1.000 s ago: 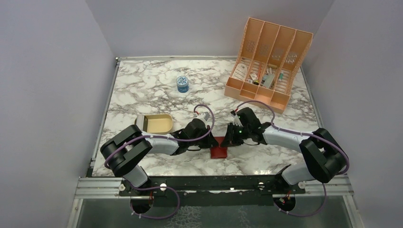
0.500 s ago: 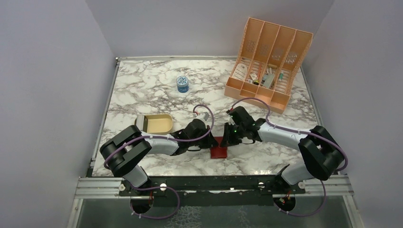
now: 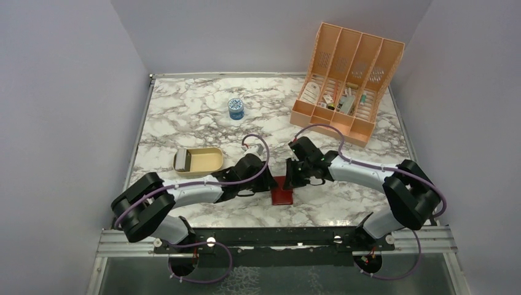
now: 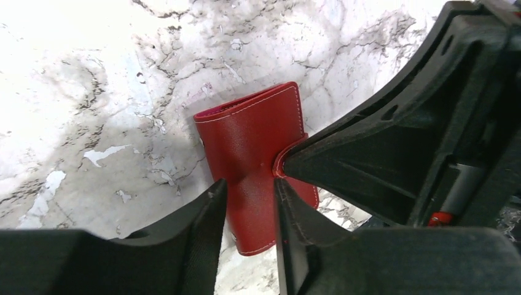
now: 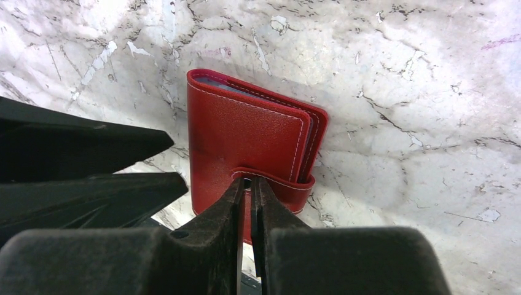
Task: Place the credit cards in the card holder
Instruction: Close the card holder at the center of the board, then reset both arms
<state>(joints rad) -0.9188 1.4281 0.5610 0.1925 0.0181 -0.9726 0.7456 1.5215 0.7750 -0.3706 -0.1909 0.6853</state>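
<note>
The tabletop [image 3: 184,117] is white marble veined with grey. Plain lavender-grey walls [image 3: 61,92] close it in on the left, the right and the far side, and a black rail [image 3: 276,236] runs along the near edge. Two arms reach inward from that rail and meet near the front middle of the table, where the one dark red card holder [image 5: 239,141] lies flat and folded shut, between the two grippers. The left gripper [image 4: 249,190] stands over it with a narrow gap between its fingers, red leather showing through; I cannot tell whether they touch it. The right gripper [image 5: 247,184] is closed to a hairline slit, its tips at the closure strap [image 5: 276,184], and whether the strap is nipped between them I cannot tell. There is one shallow tan tray [image 3: 206,160] to the left, with a greyish stack of credit cards [image 3: 182,161] at its left end, too small to count. One blue-and-white jar [image 3: 236,108] stands farther back. One peach organizer [image 3: 347,74] with four slots sits at the far right, small items inside.
</note>
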